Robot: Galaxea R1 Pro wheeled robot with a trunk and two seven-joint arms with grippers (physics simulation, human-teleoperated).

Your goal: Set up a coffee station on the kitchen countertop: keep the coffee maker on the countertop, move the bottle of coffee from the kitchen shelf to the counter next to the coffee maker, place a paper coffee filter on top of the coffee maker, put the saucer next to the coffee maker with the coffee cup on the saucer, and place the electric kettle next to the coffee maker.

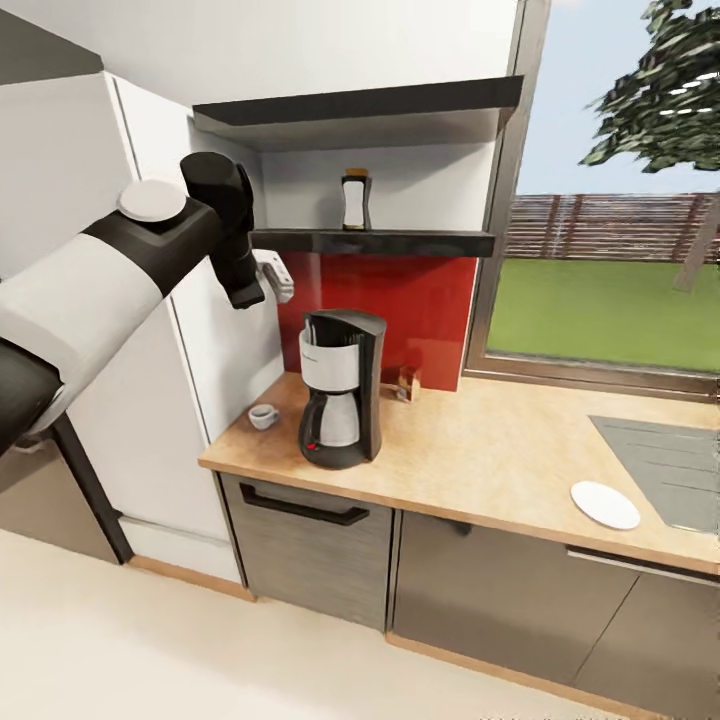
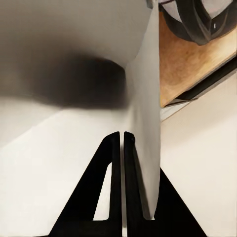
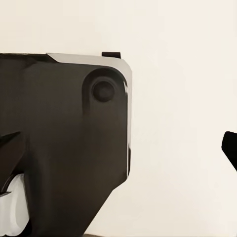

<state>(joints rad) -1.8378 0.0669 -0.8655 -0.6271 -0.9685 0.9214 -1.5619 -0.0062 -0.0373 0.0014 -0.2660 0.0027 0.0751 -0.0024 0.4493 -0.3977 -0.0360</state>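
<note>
Mostly undone, I'd say: coffee maker (image 1: 340, 390) is sitting near the countertop's (image 1: 480, 450) left end with the coffee cup (image 1: 263, 415) beside it, but the saucer (image 1: 604, 504) is lying well apart at the front edge by the sink (image 1: 665, 465), and the bottle of coffee (image 1: 355, 201) is standing on the kitchen shelf (image 1: 400, 242). Left gripper (image 2: 122, 140) is riding high beside that shelf's left end, fingers pressed together, and I can't tell whether it's pinching the white sheet (image 2: 145, 128) alongside; right gripper's state I can't tell.

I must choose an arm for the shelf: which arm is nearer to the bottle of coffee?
Left. The left gripper hangs raised just below the kitchen shelf, to the left of the bottle of coffee. The right arm's position relative to it cannot be judged.
</note>
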